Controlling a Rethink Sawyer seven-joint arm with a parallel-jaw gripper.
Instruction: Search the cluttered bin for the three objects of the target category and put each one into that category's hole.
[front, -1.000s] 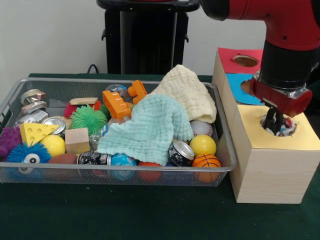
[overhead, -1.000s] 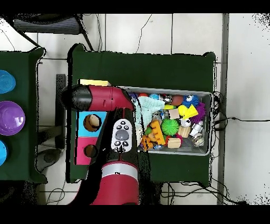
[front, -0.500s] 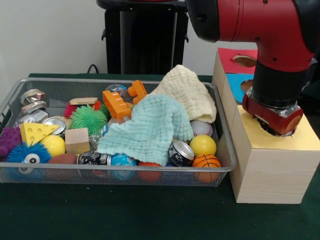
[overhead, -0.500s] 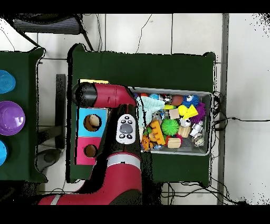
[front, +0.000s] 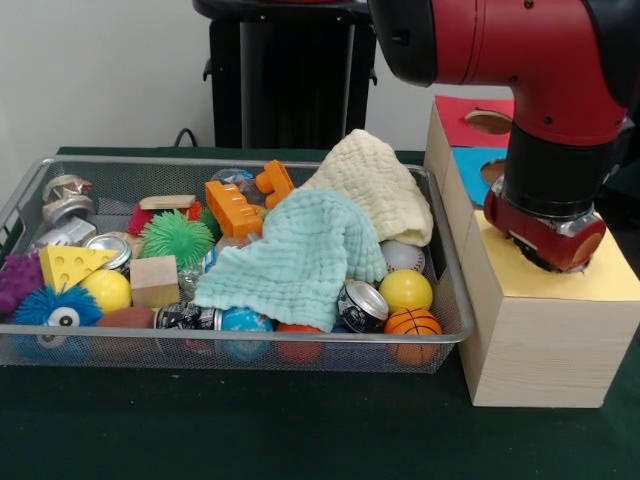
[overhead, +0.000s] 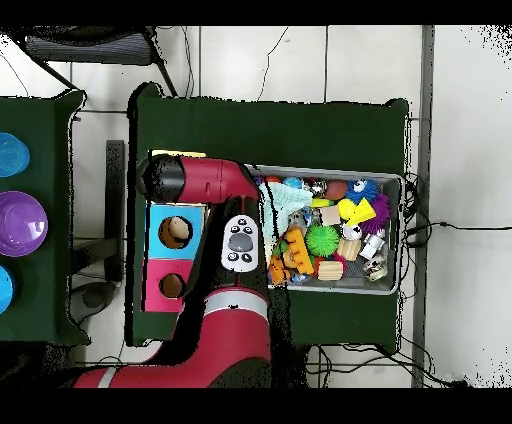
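The silver wire-mesh bin (front: 240, 163) lies on the green table, full of toys; it also shows in the overhead view (overhead: 398, 235). No spotted wrapper shows in it. To its right stands the pale wooden box with the yellow surround (front: 610, 280). My gripper (front: 548, 258) is sunk into the yellow hole, and the red wrist covers the opening, so the hole and anything inside are hidden. In the overhead view the arm (overhead: 205, 180) hides the hole, and only a yellow strip (overhead: 180, 155) shows.
A mint waffle cloth (front: 300, 255) and a cream one (front: 375, 185) cover the bin's right half. Balls, cans, orange bricks (front: 235, 205) and a wooden cube (front: 154, 280) lie around. The blue hole (front: 490, 172) and red hole (front: 490, 121) are behind the yellow one.
One second ago the gripper stood above the yellow hole with something spotted at its tip. The arm has come down, and the wrist now covers the hole.
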